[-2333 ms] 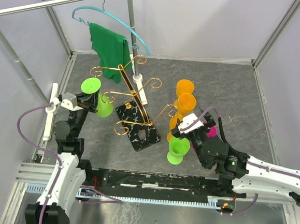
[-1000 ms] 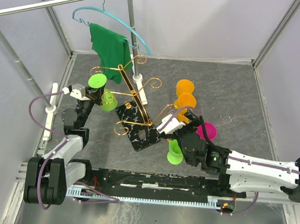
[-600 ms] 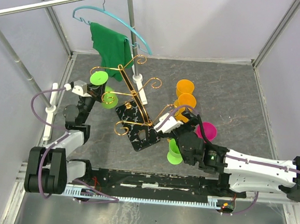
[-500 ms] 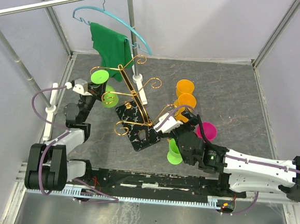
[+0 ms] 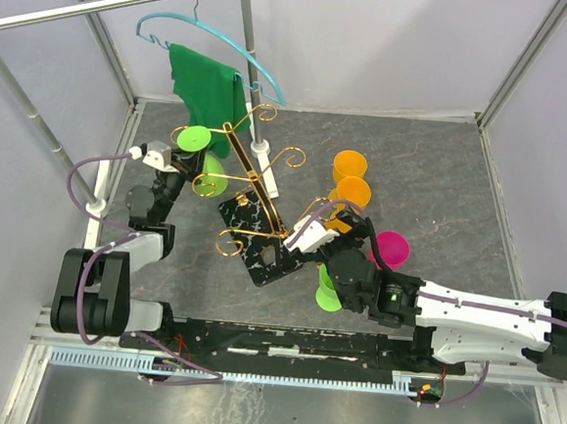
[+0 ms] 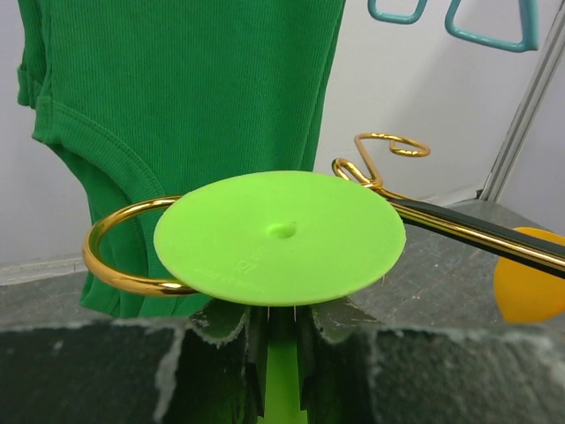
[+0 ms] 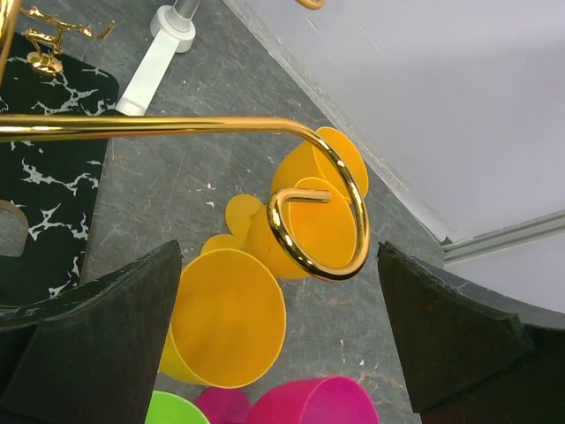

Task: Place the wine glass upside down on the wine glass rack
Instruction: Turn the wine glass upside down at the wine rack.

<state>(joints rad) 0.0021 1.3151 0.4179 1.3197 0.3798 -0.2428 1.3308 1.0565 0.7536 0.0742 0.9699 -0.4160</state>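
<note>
Left wrist view: left gripper (image 6: 281,371) pinches the wine glass (image 6: 281,237) stem; the foot may snag the rack (image 6: 119,269) loop and twist loose.

Green shirt (image 6: 177,79) just behind rack scroll (image 6: 90,252)
</note>
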